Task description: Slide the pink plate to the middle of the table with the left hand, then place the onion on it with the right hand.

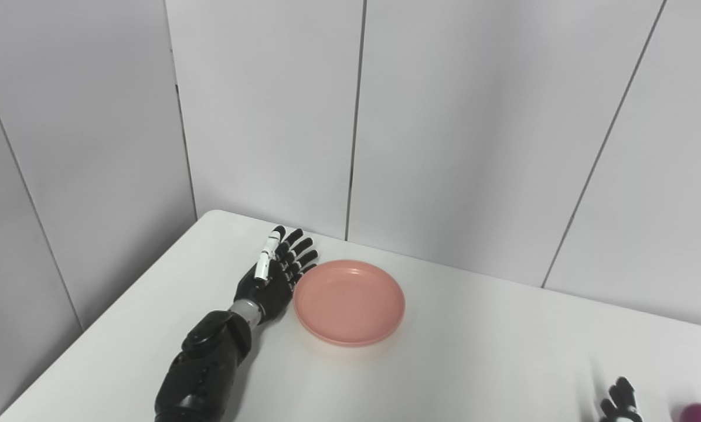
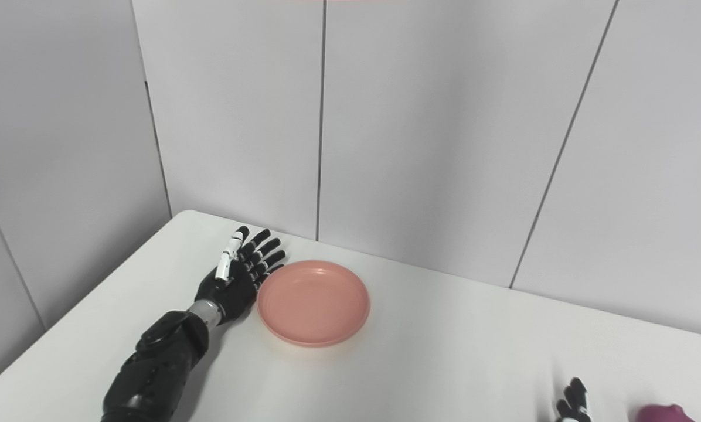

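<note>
The right hand (image 2: 572, 403) and the purple onion (image 2: 664, 413) are cropped at the frame bottom, grip unreadable; the left hand (image 1: 274, 275) lies spread beside the pink plate (image 1: 349, 302).

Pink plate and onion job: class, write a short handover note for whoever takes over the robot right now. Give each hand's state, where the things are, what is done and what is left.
Left hand: open, fingers straight, lying against the left rim of the pink plate, holding nothing.
Right hand: only its fingertips show at the bottom edge; open or shut cannot be told.
The plate is empty, toward the back left of the table, near the wall.
The onion sits at the bottom right edge, beside the right hand, mostly out of view.
Done: left hand placed at the plate.
Left: slide the plate to the middle, then put the onion on it.
</note>
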